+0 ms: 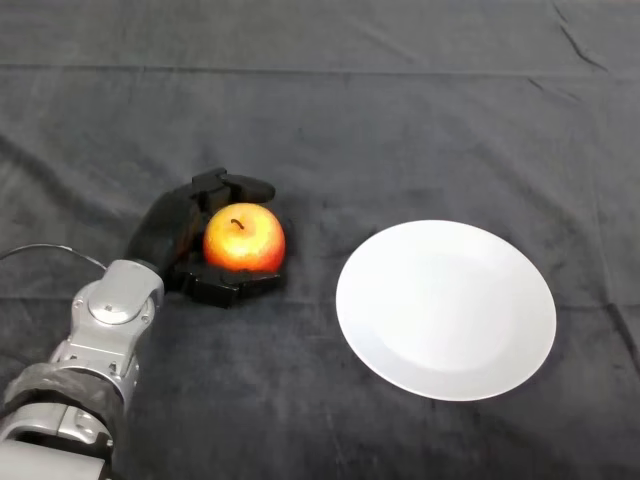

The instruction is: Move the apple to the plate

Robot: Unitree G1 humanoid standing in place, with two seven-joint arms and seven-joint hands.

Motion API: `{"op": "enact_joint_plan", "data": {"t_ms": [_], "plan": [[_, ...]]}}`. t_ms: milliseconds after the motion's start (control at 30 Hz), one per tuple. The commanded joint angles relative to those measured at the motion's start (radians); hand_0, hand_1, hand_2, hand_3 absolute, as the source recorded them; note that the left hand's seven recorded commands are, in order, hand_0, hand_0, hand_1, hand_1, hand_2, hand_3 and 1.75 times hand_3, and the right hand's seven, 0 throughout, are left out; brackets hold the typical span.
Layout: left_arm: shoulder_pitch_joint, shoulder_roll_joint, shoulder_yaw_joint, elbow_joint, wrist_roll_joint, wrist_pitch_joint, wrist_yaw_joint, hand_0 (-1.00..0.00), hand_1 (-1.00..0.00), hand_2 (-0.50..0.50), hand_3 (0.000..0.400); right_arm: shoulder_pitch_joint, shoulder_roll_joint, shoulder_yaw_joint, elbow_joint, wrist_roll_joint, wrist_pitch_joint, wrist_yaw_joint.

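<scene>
dark cloth (420, 120), hand (170, 225) cupping apple (244, 239), plate (445, 309) apart

Apple (244, 239): left of frame centre, on the cloth (400, 110), within the curl of the left hand (170, 225). Fingers (240, 186) behind it, thumb (235, 287) before it. Arm: enters from lower left. Plate (445, 350): right of the apple, apart from it, flat on the cloth
</scene>
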Motion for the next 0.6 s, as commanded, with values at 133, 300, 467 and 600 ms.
{"op": "enact_joint_plan", "data": {"t_ms": [133,300,467,600], "plan": [[-0.084,0.001,-0.031,-0.035,0.022,0.008,0.016,-1.0,-1.0,0.0,0.4,-0.012,-0.015,-0.0018,-0.01,0.0181,-0.007,-0.0024],[-0.101,-0.019,-0.039,-0.052,0.025,-0.021,0.032,-1.0,-1.0,0.0,0.4,-0.012,-0.015,-0.0018,-0.01,0.0181,-0.007,-0.0024],[-0.117,-0.043,-0.054,-0.064,0.029,-0.053,0.043,-1.0,-1.0,0.0,0.4,-0.012,-0.016,-0.0018,-0.01,0.0182,-0.007,-0.0024],[-0.13,-0.061,-0.072,-0.069,0.031,-0.075,0.049,-1.0,-1.0,0.0,0.4,-0.012,-0.016,-0.0018,-0.01,0.0182,-0.007,-0.0023]]}}
